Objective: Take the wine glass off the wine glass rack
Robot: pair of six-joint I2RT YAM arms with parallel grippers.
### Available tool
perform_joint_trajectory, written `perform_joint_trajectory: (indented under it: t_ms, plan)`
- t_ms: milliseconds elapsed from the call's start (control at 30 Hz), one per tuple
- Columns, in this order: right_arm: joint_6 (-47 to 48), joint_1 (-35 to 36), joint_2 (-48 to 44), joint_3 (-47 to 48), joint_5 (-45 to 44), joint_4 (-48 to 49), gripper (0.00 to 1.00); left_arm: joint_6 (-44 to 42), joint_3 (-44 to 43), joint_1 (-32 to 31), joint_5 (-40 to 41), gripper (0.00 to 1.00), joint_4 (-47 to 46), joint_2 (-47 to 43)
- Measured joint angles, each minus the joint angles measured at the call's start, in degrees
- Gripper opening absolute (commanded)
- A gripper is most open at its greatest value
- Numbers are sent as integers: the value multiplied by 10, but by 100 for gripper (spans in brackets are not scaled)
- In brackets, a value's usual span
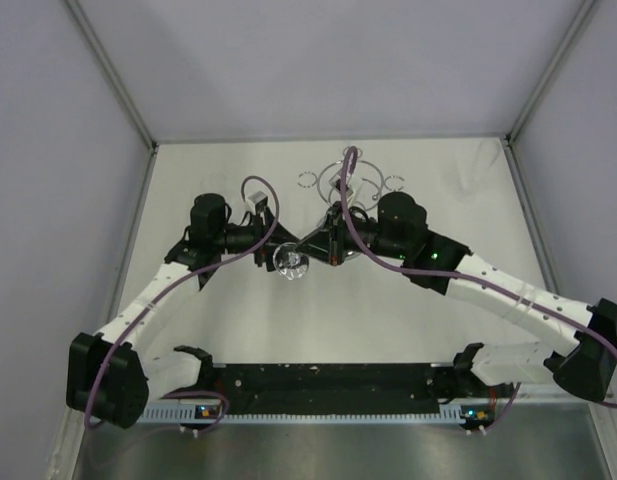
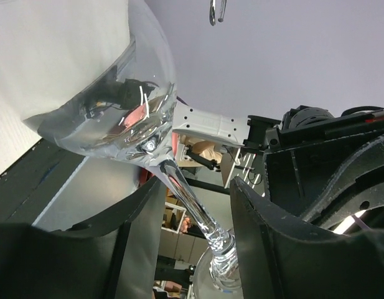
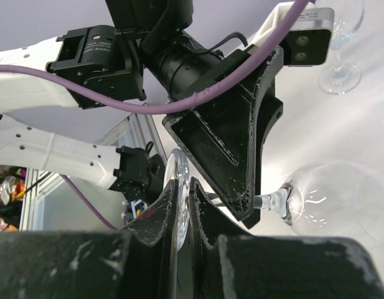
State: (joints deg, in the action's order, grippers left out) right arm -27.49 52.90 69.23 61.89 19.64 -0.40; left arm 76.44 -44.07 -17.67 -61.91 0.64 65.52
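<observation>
The wine glass [image 1: 291,263] is seen as clear, with a wide rounded bowl, a thin stem and a flat round foot. It is held upside down above the table [image 1: 228,330], between the two arms and on the near side of the wine glass rack [image 1: 350,178], apart from its chrome rings.

Its foot is pinched edge-on between the nearly closed fingers of the right gripper [image 3: 182,196]. The left gripper [image 2: 198,187] is spread, and the stem is straddled by its fingers [image 2: 139,218] with a gap on each side.

Two glasses are counted: the held one and a second glass [image 3: 339,59] at the upper right of the right wrist view. Whether that one hangs on the rack cannot be told. Only reflections are shown in the held bowl.
</observation>
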Motion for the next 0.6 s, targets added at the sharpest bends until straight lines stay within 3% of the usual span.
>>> perform_joint_trajectory:
  t_ms: [133, 300, 600]
  plan:
    - [10, 10, 8, 9, 2, 6, 0, 2, 0, -8, 0, 46, -7, 0]
    - [18, 15, 8, 9, 5, 7, 0, 7, 5, -11, 1, 24, -9, 0]
    - [44, 33, 8, 7, 14, -6, 0, 31, 6, -13, 1, 0, -25, 0]
